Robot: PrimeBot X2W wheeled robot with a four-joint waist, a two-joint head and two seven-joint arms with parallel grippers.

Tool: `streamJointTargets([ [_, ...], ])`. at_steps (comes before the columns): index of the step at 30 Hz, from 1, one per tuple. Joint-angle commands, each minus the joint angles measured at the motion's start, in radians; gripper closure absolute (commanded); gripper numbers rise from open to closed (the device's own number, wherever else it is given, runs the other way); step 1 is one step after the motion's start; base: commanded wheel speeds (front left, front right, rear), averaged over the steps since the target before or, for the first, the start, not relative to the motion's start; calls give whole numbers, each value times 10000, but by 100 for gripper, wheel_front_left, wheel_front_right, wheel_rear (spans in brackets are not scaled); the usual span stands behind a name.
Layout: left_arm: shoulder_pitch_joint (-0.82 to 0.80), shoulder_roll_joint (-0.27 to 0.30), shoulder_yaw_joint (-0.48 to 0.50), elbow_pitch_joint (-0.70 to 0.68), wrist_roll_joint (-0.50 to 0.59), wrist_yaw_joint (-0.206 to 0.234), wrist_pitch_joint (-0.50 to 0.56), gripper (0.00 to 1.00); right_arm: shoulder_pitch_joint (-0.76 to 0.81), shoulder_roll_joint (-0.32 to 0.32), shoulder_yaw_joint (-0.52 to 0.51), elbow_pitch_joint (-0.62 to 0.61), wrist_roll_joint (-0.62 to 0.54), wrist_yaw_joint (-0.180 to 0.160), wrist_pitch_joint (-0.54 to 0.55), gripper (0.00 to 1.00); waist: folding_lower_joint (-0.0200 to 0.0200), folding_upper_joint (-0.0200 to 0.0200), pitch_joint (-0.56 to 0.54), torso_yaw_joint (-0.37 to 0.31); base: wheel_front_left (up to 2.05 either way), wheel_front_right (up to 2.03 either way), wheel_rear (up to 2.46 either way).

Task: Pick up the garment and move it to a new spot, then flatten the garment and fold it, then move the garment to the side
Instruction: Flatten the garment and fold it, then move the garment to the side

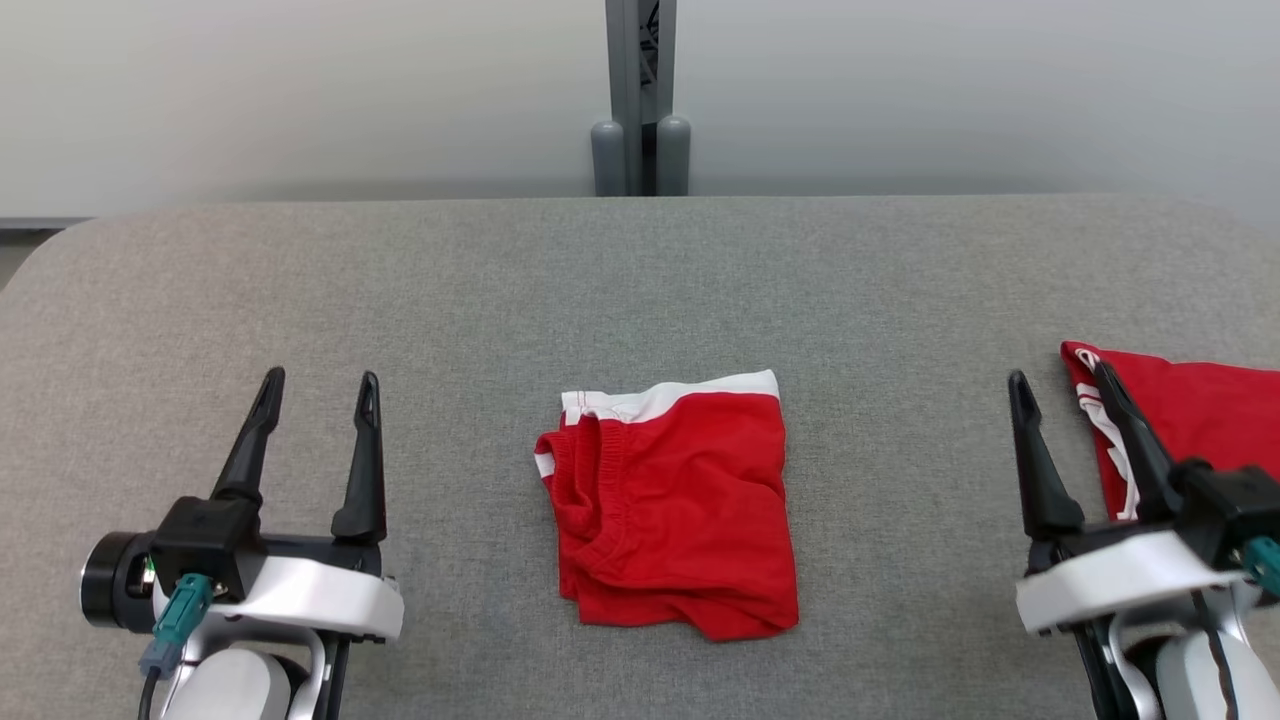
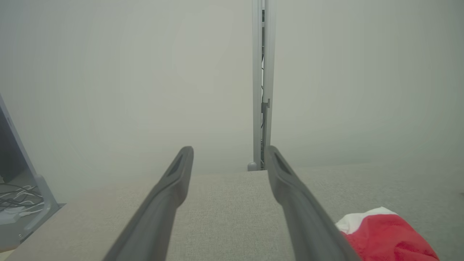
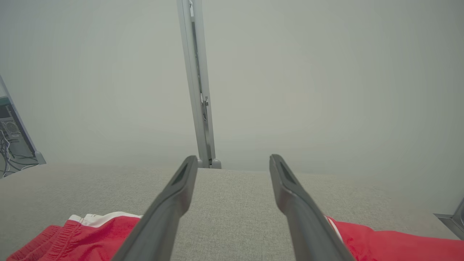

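Note:
A red garment [image 1: 675, 500] with a white band along its far edge lies folded into a rough square at the middle of the grey table [image 1: 640, 280]. Its corner shows low right in the left wrist view [image 2: 384, 235] and low left in the right wrist view [image 3: 83, 232]. My left gripper [image 1: 320, 385] rests open at the lower left, well left of the garment, nothing between its fingers. My right gripper [image 1: 1060, 385] stands open at the lower right, also empty, clear of the folded garment.
A second red garment [image 1: 1190, 420] with white trim lies at the table's right edge, partly behind my right gripper's outer finger [image 1: 1130, 430]. A grey post [image 1: 640, 100] rises behind the table's far edge. Pale walls lie beyond.

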Motion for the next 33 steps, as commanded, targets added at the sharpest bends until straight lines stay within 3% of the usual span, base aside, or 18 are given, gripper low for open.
streamJointTargets([
  [1, 160, 128, 45, -24, -56, 83, 38, 0, 376, -17, -139, -315, -104, 3, 197, 0, 0, 0, -94, -79, 0, 0, 0],
  [8, 416, 241, 70, -208, -100, 173, 191, 0, 1759, -10, -501, -1597, 59, 3, 789, 0, 0, 0, -263, -170, 0, 0, 0],
  [17, 562, 427, 23, -378, -111, 284, 481, 0, 2285, -7, -539, -2119, 411, 3, 1025, 0, 0, 0, -298, -275, 0, 0, 0],
  [27, 487, 399, -126, -437, -147, 297, 650, 0, 2126, -4, -414, -1794, 444, 3, 1164, 0, 0, 0, -236, 254, 0, 0, 0],
  [33, 340, 304, -222, -433, -152, 260, 553, 0, 1737, -8, 587, -688, 619, 3, 1304, 0, 0, 0, -31, 1058, 0, 0, 0],
])
